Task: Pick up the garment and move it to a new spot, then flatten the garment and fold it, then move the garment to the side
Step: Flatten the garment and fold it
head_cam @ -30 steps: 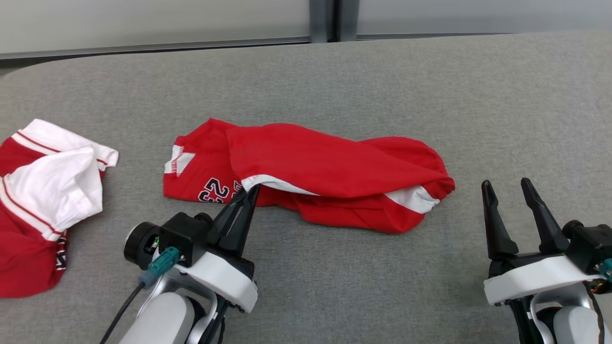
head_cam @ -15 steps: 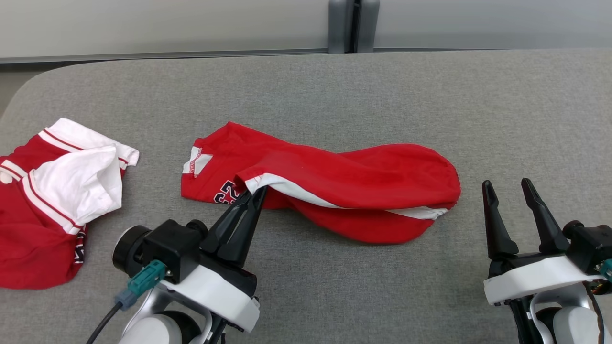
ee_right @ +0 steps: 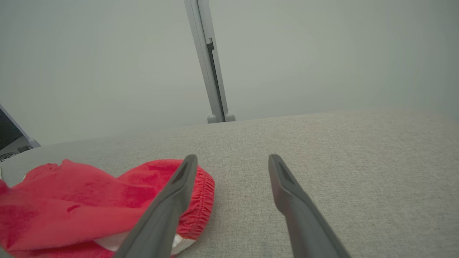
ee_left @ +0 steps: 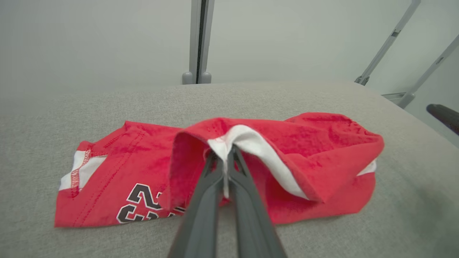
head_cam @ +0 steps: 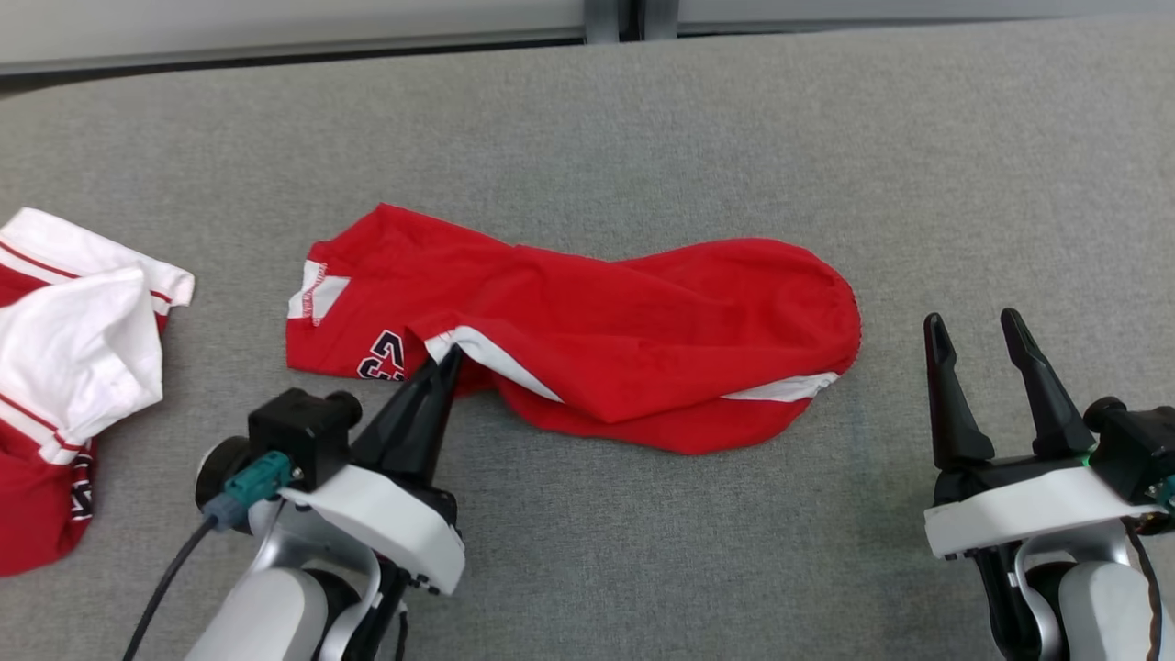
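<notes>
Barely begun: garment (head_cam: 643, 340) gripped, unflattened

Left gripper (head_cam: 447, 356) pinches the red garment's white hem (ee_left: 251, 140); the garment lies crumpled on the table (head_cam: 643, 128). Right gripper (head_cam: 975, 323) hangs empty, fingers apart. Flattening, folding, setting aside look undone.

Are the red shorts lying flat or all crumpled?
Crumpled. The red shorts with white stripes lie doubled over on the grey cloth table, one white-striped edge pinched by the left gripper.

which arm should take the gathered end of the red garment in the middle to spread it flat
Right, probably. The right gripper is open and empty beside the red garment's gathered end; the left gripper is shut on its white-striped edge.
</notes>
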Available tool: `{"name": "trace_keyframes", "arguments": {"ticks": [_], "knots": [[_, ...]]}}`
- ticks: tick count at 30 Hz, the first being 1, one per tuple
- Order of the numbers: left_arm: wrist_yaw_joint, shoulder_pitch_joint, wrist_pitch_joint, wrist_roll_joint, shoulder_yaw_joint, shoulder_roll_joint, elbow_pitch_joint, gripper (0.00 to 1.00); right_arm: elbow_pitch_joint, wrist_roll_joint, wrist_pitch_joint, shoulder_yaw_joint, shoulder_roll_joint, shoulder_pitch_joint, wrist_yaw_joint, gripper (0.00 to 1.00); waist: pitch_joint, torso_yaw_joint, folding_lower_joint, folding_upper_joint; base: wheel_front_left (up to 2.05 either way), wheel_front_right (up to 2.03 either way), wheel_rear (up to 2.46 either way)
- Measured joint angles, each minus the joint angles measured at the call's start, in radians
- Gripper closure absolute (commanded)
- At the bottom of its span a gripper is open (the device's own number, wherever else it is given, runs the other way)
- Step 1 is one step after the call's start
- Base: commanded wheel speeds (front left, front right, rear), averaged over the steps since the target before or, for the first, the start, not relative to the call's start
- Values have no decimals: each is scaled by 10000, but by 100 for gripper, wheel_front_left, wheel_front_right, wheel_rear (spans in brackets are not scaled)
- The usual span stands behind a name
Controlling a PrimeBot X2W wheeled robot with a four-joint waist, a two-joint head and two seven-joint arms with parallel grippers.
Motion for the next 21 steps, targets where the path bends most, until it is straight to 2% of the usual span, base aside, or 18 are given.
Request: {"name": "trace_keyframes", "arguments": {"ticks": [9, 16, 17, 18, 19, 21], "knots": [[-40, -1031, -320, -581, 736, -167, 1958, 100, 69, 38, -84, 113, 10, -408, 0, 0, 821, -317, 0, 0, 0, 0, 0], [-301, -1621, -495, -1200, 1175, -303, 3499, 100, 228, 61, -176, 222, -31, -640, 0, 0, 1054, -538, 0, 0, 0, 0, 0], [-322, -1644, -560, -1223, 1170, -314, 3643, 89, 249, 67, -178, 221, -35, -666, 0, 0, 1054, -555, 0, 0, 0, 0, 0], [-324, -1665, -663, -1206, 1172, -326, 3756, 31, 274, 67, -188, 219, -40, -666, 0, 0, 1042, -563, 0, 0, 0, 0, 0], [-322, -1681, -744, -1206, 1174, -355, 3829, 0, 297, 67, -194, 205, -42, -666, 0, 0, 1024, -566, 0, 0, 0, 0, 0], [-274, -1683, -1012, -1191, 1200, -445, 3942, 0, 339, 67, -226, 167, -56, -663, 0, 0, 961, -554, 0, 0, 0, 0, 0]]}}
